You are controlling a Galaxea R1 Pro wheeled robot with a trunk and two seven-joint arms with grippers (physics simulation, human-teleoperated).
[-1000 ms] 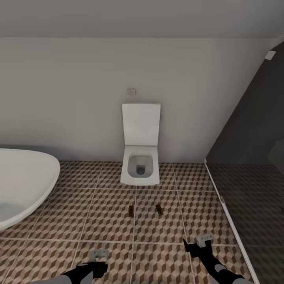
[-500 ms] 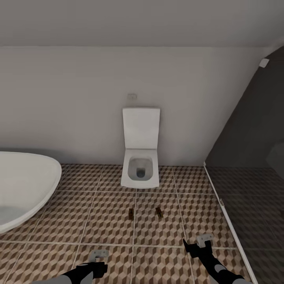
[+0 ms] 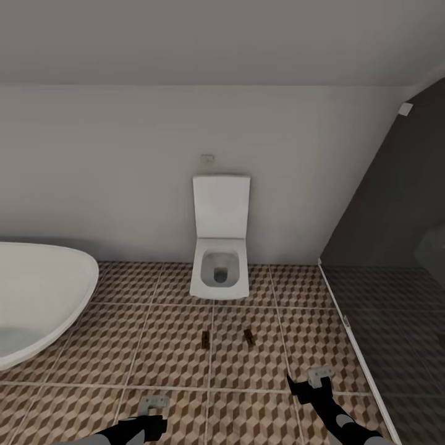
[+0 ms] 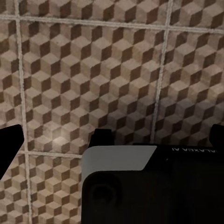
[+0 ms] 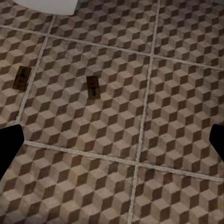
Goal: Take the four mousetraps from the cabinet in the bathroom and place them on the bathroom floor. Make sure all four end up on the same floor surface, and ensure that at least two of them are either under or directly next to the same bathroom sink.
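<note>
From the head camera I look down at the bathroom floor (image 3: pixel 154 346), its cube-patterned tiles running up to a plain white wall. A white toilet (image 3: pixel 220 247) stands against that wall with its lid raised, and the rim of a white bathtub (image 3: pixel 43 296) curves in at the left. Two mousetraps lie flat on the tiles in front of the toilet, near each other but apart — the left mousetrap (image 3: pixel 205 338) beside a grout line, the right mousetrap (image 3: pixel 249 337) slightly turned. A dark glass partition (image 3: pixel 395 259) closes off the right side. At the bottom edge I see my left gripper (image 3: pixel 152 408) and right gripper (image 3: pixel 312 382), both high above the floor and well short of the traps; neither has anything in it. In the left wrist camera my own base (image 4: pixel 140 186) covers the lower right part of the view over bare tiles, with the dark fingers (image 4: pixel 9 149) at the edges spread wide and nothing between them. In the right wrist camera the fingers (image 5: pixel 9 144) also sit far apart at the frame edges, empty, and both traps lie on the tiles ahead — one (image 5: pixel 93 87) nearer the middle, the other (image 5: pixel 21 78) on a grout line, though its wire parts are too small for me to make out.
</note>
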